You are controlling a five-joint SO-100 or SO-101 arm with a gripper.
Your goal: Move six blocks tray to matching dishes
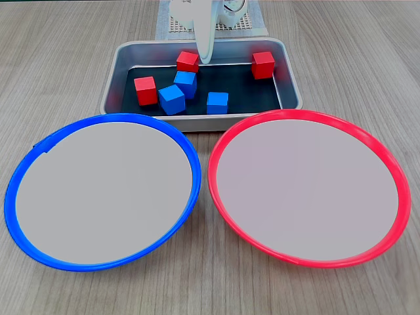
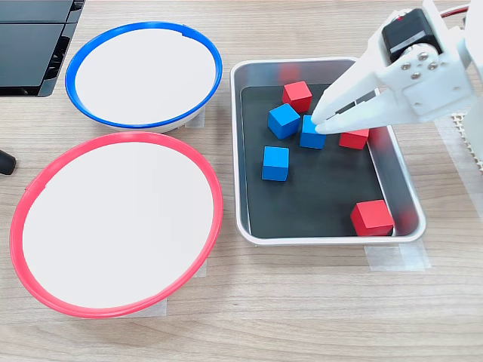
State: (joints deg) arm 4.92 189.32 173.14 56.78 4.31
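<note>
The silver tray holds three red and three blue blocks. One red block and one blue block lie close together near the tray's middle. My white gripper hangs over the tray just beside these two, its fingertips together and nothing between them. Another red block sits alone in a corner. The blue-rimmed dish and the red-rimmed dish stand side by side next to the tray, both with bare insides.
A white mesh plate lies under the arm's base behind the tray. A dark flat device sits at the table corner beyond the blue dish. Bare wooden tabletop surrounds the dishes and tray.
</note>
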